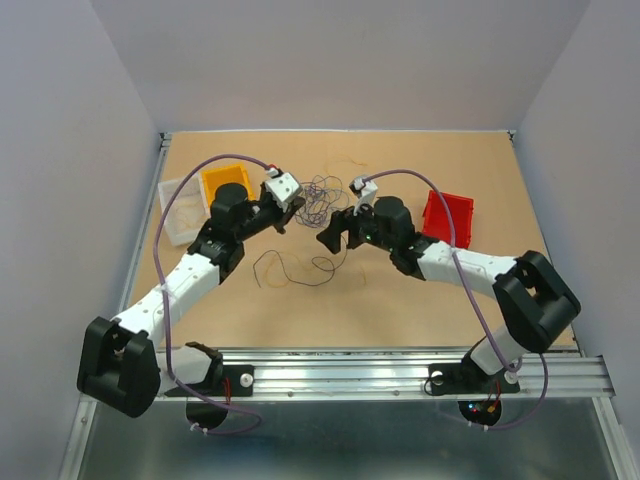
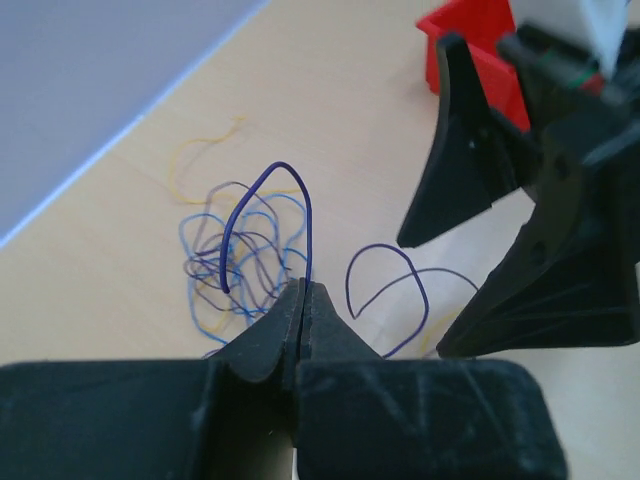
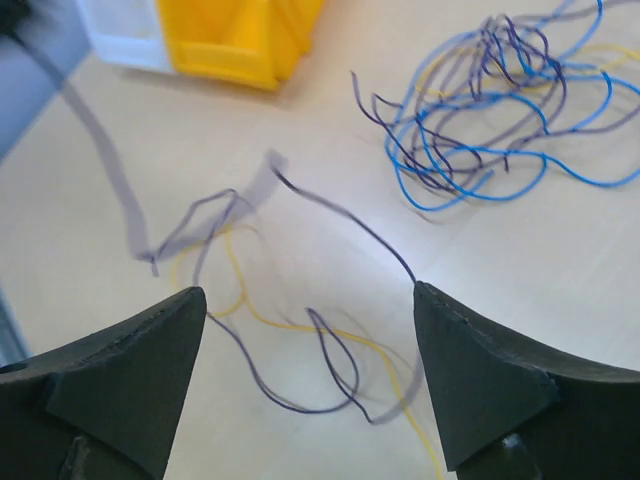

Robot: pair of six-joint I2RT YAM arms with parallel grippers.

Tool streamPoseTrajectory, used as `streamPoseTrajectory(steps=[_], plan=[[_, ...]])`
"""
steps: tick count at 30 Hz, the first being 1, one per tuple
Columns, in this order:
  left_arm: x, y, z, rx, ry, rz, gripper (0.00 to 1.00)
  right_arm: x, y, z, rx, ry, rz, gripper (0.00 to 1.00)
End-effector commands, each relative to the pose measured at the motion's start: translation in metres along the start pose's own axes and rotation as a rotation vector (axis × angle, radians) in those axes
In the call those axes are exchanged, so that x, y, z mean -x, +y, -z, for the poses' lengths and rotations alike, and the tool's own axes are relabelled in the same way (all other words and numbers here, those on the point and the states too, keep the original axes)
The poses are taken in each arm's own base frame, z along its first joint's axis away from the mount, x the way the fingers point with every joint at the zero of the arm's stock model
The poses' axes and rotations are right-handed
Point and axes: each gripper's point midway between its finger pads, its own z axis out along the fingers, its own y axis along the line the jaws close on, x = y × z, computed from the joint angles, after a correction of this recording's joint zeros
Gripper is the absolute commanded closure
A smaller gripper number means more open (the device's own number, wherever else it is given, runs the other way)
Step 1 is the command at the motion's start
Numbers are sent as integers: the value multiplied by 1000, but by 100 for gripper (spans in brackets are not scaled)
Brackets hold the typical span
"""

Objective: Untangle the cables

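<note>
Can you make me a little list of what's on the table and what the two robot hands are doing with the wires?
Left gripper: jaws shut, pinching a thin dark purple wire loop
Right gripper: jaws open, a thin dark purple wire running up between them
Tangle: bunch of thin blue, purple and yellow wires on the tan wooden tabletop
Loose bits: separate purple and yellow wires lying beside the bunch
Bins: yellow plastic bin, clear plastic bin, red plastic bin

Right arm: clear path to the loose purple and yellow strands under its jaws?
Probably yes. The right gripper is open, and the loose strands lie between its jaws with a purple wire running up from them. The left gripper, shut on a purple wire, sits off to one side.
</note>
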Motion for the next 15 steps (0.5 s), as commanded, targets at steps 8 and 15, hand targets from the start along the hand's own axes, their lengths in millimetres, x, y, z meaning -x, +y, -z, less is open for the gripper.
streamPoseTrajectory(steps=[8,15], plan=[[40,50,29,206,-137,49,96,-17,-32,-41,-138,150,16,12],[40,62,34,219,-146,74,96,-19,-23,-48,-77,175,17,81]])
